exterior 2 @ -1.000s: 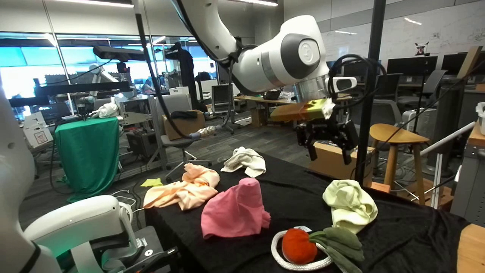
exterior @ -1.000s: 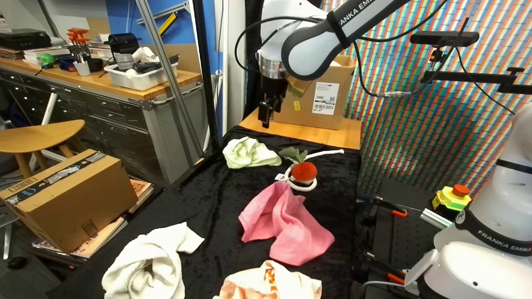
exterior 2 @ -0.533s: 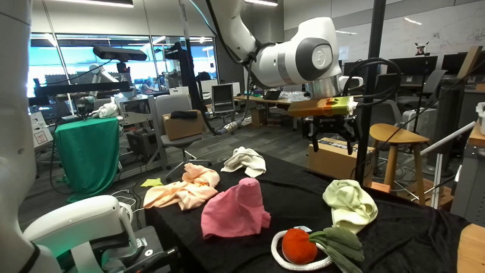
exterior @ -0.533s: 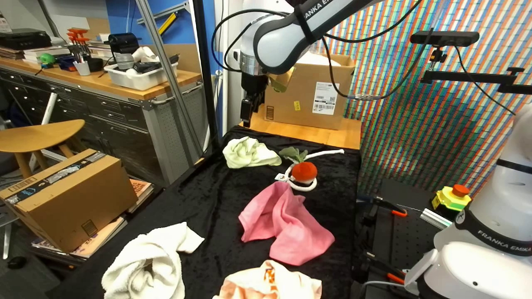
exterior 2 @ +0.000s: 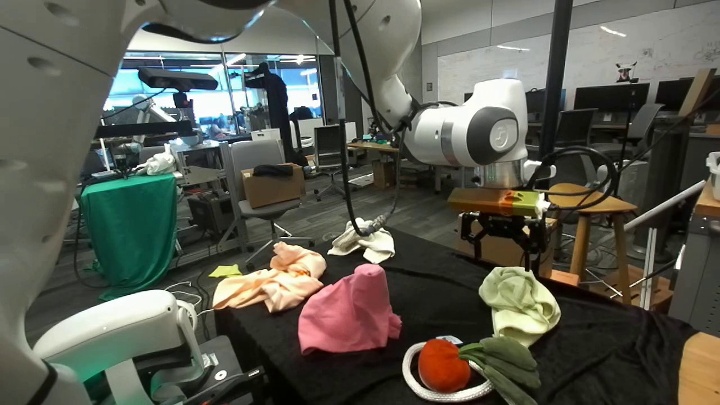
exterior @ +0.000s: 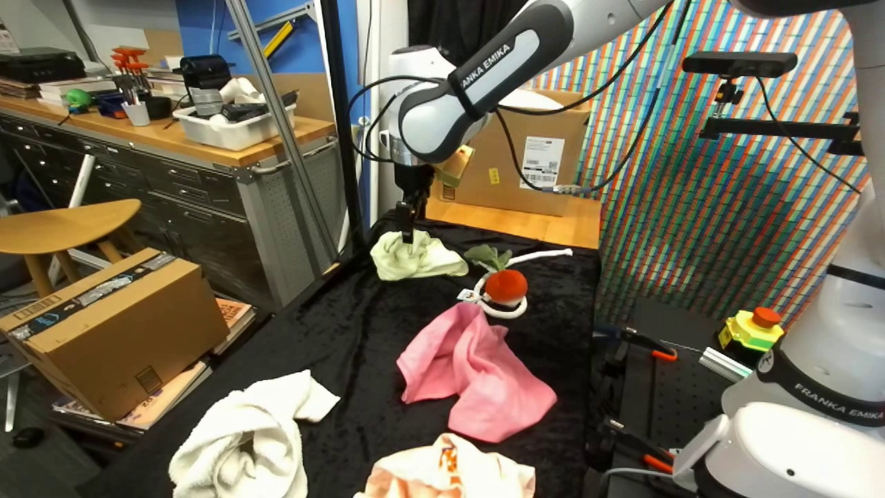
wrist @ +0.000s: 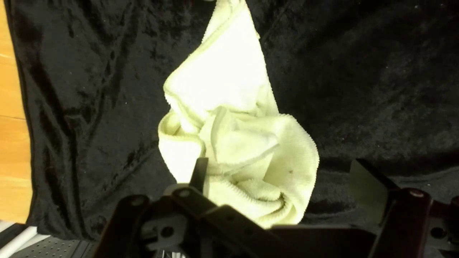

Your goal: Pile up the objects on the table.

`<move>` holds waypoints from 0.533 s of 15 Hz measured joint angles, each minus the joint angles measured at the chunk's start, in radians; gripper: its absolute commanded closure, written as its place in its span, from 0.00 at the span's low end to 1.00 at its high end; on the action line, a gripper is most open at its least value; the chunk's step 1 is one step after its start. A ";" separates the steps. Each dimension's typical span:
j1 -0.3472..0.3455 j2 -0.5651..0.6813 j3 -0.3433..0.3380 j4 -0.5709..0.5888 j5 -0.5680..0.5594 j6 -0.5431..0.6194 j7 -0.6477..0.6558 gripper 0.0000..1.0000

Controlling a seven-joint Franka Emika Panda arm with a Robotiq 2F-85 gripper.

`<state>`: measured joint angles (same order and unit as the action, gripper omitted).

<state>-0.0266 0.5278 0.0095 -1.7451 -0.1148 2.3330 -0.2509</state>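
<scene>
Zero piles yet; all stacking seemingly left: pink cloth [exterior: 477,380], white cloth [exterior: 273,429] well apart from yellow-green cloth [wrist: 238,132]; gripper [wrist: 280,161] over it, wide, empty.

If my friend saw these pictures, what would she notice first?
Probably the bright pink cloth, crumpled on the black-draped table. Next, the round red thing with green leaves, in a loop of white cord. Then maybe the open gripper, right by the pale green cloth.
</scene>
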 measured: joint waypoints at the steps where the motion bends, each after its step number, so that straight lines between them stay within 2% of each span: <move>1: -0.005 0.023 0.002 0.014 0.006 -0.003 -0.004 0.00; 8: -0.050 0.126 0.050 0.081 0.053 -0.008 -0.083 0.00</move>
<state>-0.0766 0.6533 0.0592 -1.6643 -0.0623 2.3248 -0.3343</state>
